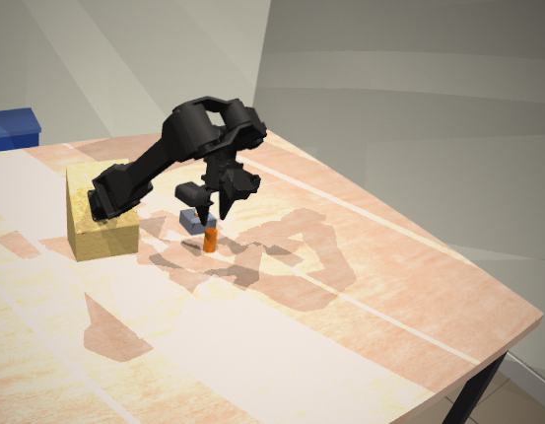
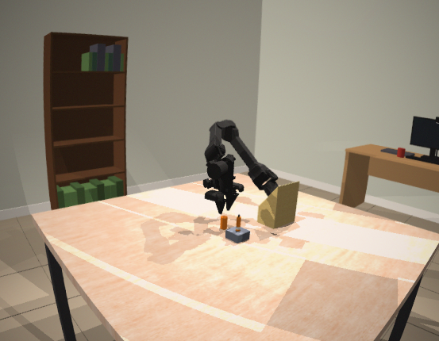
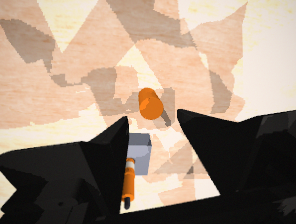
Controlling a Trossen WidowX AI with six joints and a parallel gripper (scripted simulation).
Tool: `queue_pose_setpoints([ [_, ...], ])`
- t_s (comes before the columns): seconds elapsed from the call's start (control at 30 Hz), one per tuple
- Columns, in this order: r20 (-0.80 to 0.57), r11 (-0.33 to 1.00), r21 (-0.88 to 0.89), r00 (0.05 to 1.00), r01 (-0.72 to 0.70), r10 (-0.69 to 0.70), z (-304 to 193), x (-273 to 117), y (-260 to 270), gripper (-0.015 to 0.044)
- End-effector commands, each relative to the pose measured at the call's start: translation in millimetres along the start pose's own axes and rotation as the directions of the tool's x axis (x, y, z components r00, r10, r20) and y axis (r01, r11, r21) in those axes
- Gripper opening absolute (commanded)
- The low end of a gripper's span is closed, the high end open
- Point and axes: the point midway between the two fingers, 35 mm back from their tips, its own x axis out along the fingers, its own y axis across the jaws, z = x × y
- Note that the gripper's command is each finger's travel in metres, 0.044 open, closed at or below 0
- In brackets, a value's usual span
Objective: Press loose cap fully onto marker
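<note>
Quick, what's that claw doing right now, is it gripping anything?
Gripper: open, holding nothing, poised above the orange cap.

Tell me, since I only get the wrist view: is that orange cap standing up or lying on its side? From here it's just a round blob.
Observer: The exterior view shows the cap standing upright on the table, beside the holder block.
Operator: How high is the gripper over it?
Observer: Low. From the side, the gripper hangs just above the cap's top, open, with a small gap and nothing held.
Operator: And the marker, is it straight?
Observer: Yes, the marker stands upright in the block, with no cap on it.
</note>
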Motion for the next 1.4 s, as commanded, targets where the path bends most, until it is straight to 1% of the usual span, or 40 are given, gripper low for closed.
queue_pose_setpoints([
  [0.0,0.007,1.0,-0.01,1.0,0.002,-0.002,-1,6,-1,0.0239],
  [1.1,0.009,1.0,-0.01,1.0,0.003,-0.003,0,56,-2,0.0239],
  [1.2,0.009,1.0,-0.01,1.0,0.003,-0.003,0,56,-2,0.016],
  [1.37,0.009,1.0,-0.01,1.0,0.003,-0.003,0,56,-2,0.0127],
])
